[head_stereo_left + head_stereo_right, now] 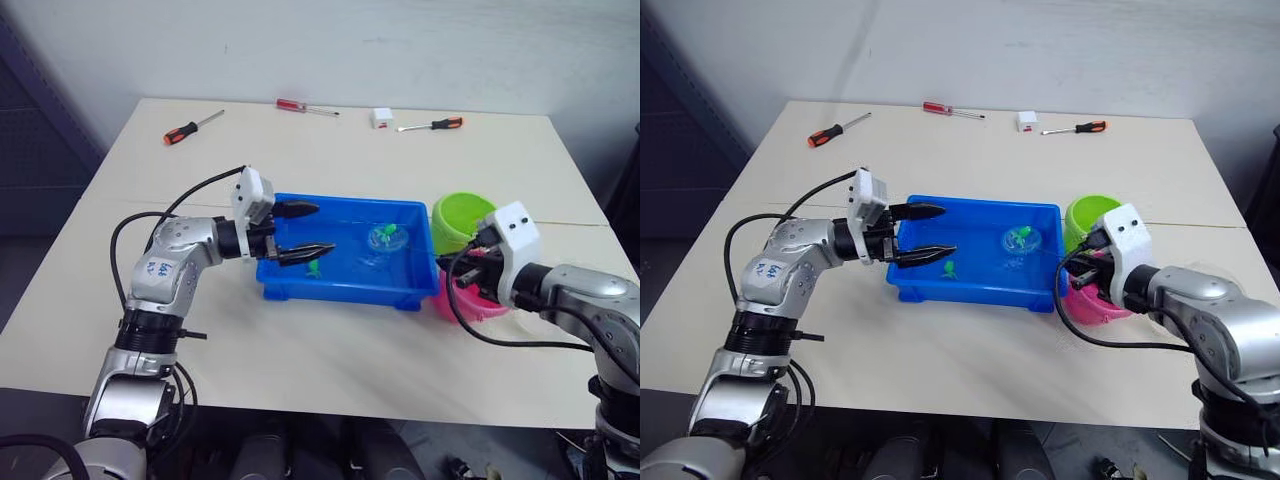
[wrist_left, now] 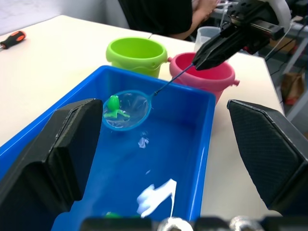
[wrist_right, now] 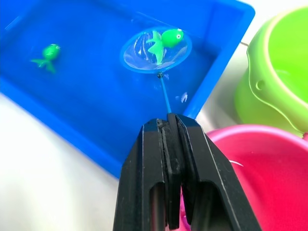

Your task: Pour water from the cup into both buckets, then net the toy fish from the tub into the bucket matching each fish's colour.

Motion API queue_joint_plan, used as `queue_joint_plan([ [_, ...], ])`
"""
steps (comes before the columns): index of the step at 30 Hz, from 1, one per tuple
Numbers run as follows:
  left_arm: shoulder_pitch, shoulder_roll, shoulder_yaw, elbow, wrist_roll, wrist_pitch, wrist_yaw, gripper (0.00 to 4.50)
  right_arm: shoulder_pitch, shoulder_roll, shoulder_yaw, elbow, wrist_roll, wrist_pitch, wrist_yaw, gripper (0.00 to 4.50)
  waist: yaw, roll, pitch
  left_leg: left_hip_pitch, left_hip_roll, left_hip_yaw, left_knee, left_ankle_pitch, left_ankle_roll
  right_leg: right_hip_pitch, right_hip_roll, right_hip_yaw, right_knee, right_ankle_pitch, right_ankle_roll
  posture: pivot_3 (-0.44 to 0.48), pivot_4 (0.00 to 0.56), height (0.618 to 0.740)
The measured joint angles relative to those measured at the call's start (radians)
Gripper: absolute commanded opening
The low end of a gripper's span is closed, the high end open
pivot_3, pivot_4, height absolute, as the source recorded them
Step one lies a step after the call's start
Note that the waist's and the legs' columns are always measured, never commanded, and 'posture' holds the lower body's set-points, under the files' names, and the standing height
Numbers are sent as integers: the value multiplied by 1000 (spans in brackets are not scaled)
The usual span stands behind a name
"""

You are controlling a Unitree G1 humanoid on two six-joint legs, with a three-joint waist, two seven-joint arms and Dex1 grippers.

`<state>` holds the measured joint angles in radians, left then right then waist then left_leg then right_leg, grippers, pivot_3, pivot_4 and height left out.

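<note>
Between the two black fingers of our right gripper (image 3: 169, 126) sits the thin handle of the net (image 3: 155, 49), pinched tight with no gap showing. That gripper hangs over the pink bucket (image 3: 250, 168), and the handle runs forward from its tips to the light blue hoop, which lies over the water in the far-right part of the blue tub (image 1: 300, 278). One green fish (image 3: 166, 41) lies in the mesh. A second green fish (image 3: 46, 54) is in the tub beyond the net, farther from the right gripper and just below the tips of our left gripper (image 1: 312, 230).

Our left gripper stands wide apart over the opposite end of the tub, holding nothing and touching nothing we can see; its fingers point along the tub toward the net. The green bucket (image 1: 463, 220) stands just behind the right gripper, touching or nearly touching the pink one.

On our left forearm a white sticker (image 1: 160, 268) carries dark writing we cannot read.

Much of the pink bucket is hidden behind the right wrist. The cup (image 2: 208, 36) shows as a clear rim behind the pink bucket, cut off by the right gripper. Well beyond both grippers, three screwdrivers (image 1: 192, 127) and a small white box (image 1: 381, 117) lie at the table's far edge.
</note>
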<state>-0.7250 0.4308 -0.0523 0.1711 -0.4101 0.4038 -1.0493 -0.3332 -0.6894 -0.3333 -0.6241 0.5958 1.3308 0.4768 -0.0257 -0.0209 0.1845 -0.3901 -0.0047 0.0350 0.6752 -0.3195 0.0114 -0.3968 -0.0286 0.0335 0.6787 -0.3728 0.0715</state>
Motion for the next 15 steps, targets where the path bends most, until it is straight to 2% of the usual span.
queue_joint_plan([
  [7, -81, -57, -9, 97, 2, -33, -48, 4476, 22, -3, -252, -127, 73, 75, -14, 0, -2, 0, 0, 0, 0, 0, 0, 0, 0, 1, 0, 0, 0, 0, 0, 0, 150, 740],
  [12, -108, -84, -29, 152, 15, -62, -69, 4476, 66, -96, -300, -121, 41, 39, -23, 0, 1, 0, 0, 0, 0, 0, 1, 0, 0, 1, 0, 0, 0, 0, 0, 0, 150, 740],
  [15, -123, -92, -32, 161, 22, -72, -72, 4476, 152, -207, -249, -92, -55, -119, -10, 0, 0, 0, 0, 0, 0, 0, 1, 0, 0, 1, 0, 1, -2, 0, 0, 0, 150, 740],
])
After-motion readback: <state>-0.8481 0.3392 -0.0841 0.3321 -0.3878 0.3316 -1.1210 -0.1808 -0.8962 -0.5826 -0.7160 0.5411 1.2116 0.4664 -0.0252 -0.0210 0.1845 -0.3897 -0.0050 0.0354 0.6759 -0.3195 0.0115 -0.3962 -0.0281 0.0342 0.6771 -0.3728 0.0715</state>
